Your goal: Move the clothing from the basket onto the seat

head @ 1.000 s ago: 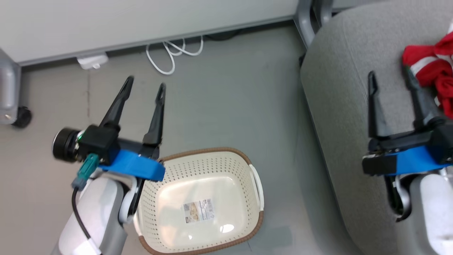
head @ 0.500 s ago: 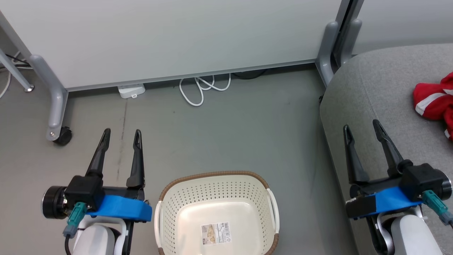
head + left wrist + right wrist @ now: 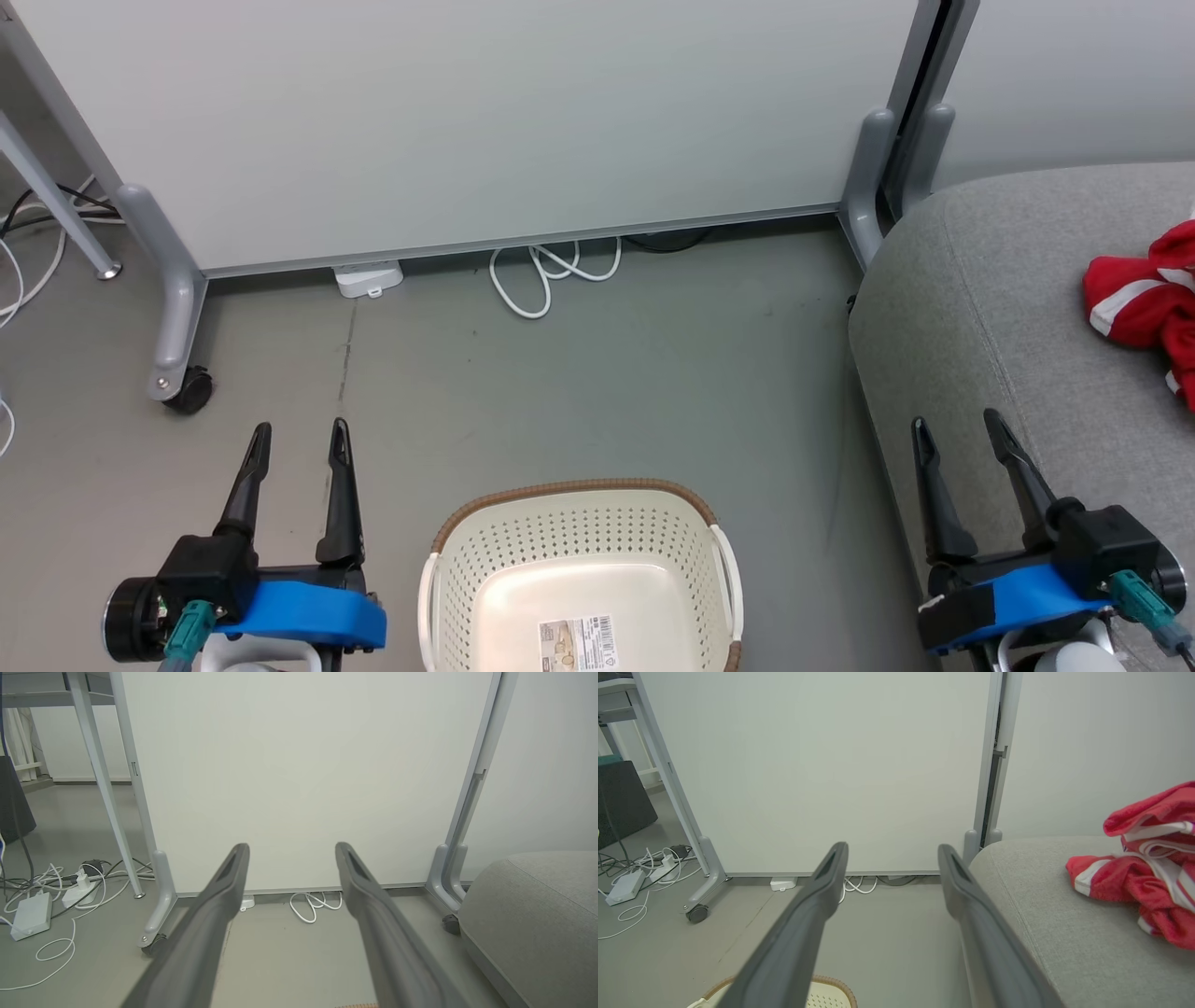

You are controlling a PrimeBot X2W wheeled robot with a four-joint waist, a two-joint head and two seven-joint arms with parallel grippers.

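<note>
The cream perforated basket [image 3: 579, 551] stands on the floor at the bottom centre, holding just its paper label [image 3: 580, 644]; its rim [image 3: 831, 982] peeks in at the bottom of the right wrist view. Red clothing [image 3: 1144, 303] with white stripes lies bunched on the grey seat [image 3: 980, 299] at the right edge, also seen as a red heap [image 3: 1143, 877] on the cushion [image 3: 1045, 905]. My left gripper [image 3: 299, 431] hovers open over the floor left of the basket, nothing between its fingers. My right gripper [image 3: 957, 422] hangs open over the seat's front-left part, left of the clothing.
A white partition panel [image 3: 467, 121] on grey wheeled legs [image 3: 177, 317] closes off the back. A white cable loop [image 3: 551, 275] and a power adapter [image 3: 369, 278] lie at its foot. More cables and plugs [image 3: 51, 896] clutter the floor at the left.
The head camera has tilted up, so the basket and seat sit lower in view. Both grippers have drawn back toward the bottom corners and stayed open; the right one has pulled away from the clothing.
</note>
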